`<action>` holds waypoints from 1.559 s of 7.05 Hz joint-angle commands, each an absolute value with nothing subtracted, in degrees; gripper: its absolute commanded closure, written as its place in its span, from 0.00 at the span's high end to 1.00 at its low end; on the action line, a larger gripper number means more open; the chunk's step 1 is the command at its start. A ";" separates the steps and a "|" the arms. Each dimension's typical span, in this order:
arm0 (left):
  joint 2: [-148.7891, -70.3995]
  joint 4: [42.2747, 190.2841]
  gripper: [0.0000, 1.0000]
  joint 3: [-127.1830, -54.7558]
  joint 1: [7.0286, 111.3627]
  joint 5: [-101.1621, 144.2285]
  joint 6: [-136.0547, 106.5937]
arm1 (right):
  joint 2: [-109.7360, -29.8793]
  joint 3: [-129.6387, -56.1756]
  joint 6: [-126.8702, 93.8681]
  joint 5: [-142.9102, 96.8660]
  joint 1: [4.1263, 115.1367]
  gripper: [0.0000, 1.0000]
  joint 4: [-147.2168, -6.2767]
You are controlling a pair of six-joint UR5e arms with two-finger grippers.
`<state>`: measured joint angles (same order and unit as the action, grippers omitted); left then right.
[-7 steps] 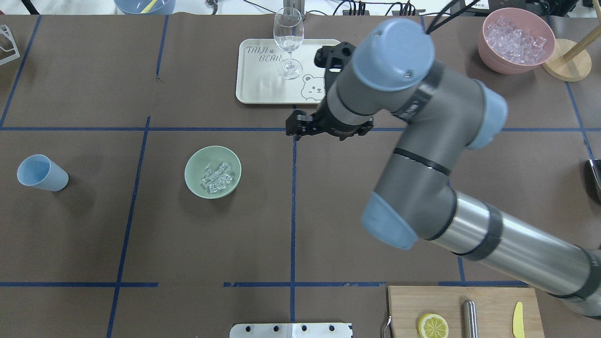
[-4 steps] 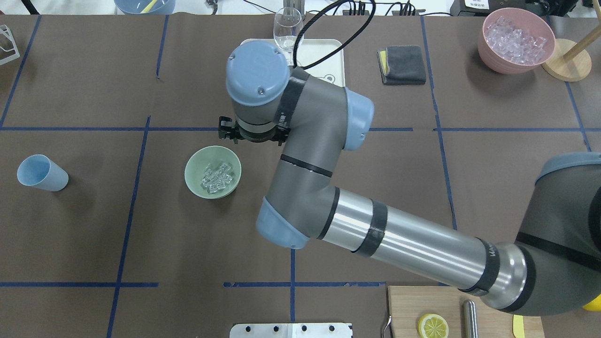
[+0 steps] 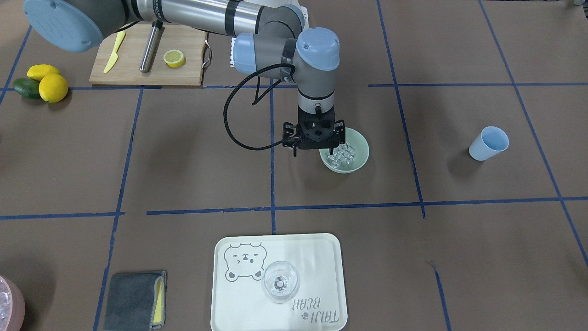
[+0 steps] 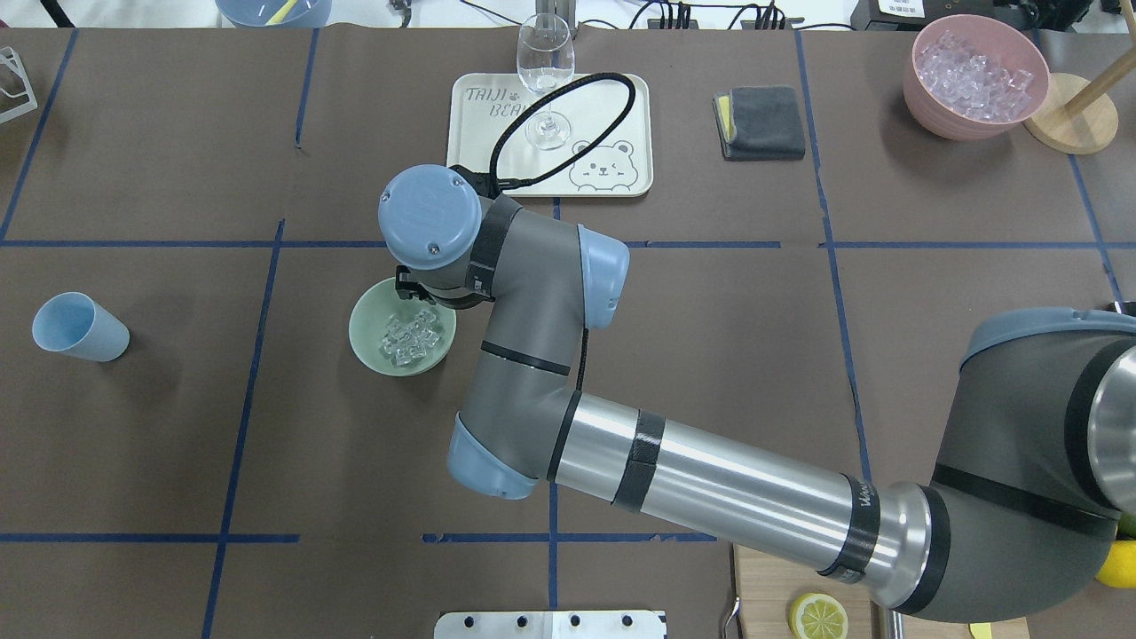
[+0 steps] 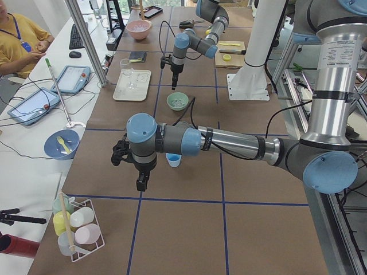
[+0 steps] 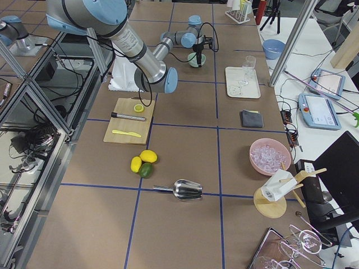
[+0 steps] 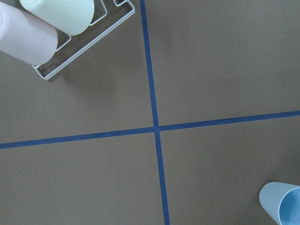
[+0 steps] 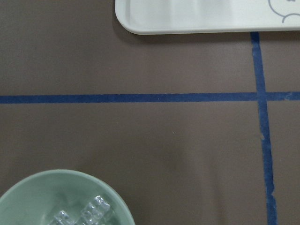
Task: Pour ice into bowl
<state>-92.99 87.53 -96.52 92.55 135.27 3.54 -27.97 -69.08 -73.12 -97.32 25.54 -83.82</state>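
Observation:
The mint-green bowl (image 4: 368,342) stands left of the table's middle with a small heap of clear ice (image 4: 410,337) in it; both also show in the front view (bowl (image 3: 360,158), ice (image 3: 342,156)). My right gripper (image 3: 313,151) points straight down over the bowl's rim on the tray side, open and empty. The right wrist view shows the bowl (image 8: 47,197) at its lower left. The blue cup (image 4: 80,327) stands upright and apart at the far left. My left gripper (image 5: 140,182) hangs above the table beside the cup (image 5: 174,160); I cannot tell whether it is open.
A white tray (image 4: 612,98) with a wine glass (image 4: 545,71) lies at the back. A grey cloth (image 4: 761,122) and a pink bowl of ice (image 4: 974,75) are at the back right. A cutting board (image 3: 147,55) lies near the robot. A cup rack (image 7: 61,28) shows under my left wrist.
My right arm has swung left from beside the tray and come down over the bowl's rim. The bowl, the ice and the cup have not moved.

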 commanded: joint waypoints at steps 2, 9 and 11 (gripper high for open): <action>-92.73 88.15 1.00 -96.42 92.55 135.35 3.52 | -27.77 -65.75 -73.56 -96.06 24.17 0.80 -79.90; -92.64 88.24 1.00 -96.50 92.55 135.26 3.60 | -27.77 -66.27 -72.60 -96.42 23.20 0.00 -79.80; -92.64 88.24 1.00 -96.42 92.55 135.26 3.60 | -28.38 -68.71 -73.12 -96.50 23.64 0.00 -76.66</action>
<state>-92.64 88.24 -96.44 92.55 135.26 3.60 -27.93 -66.93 -72.80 -96.44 23.32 -78.70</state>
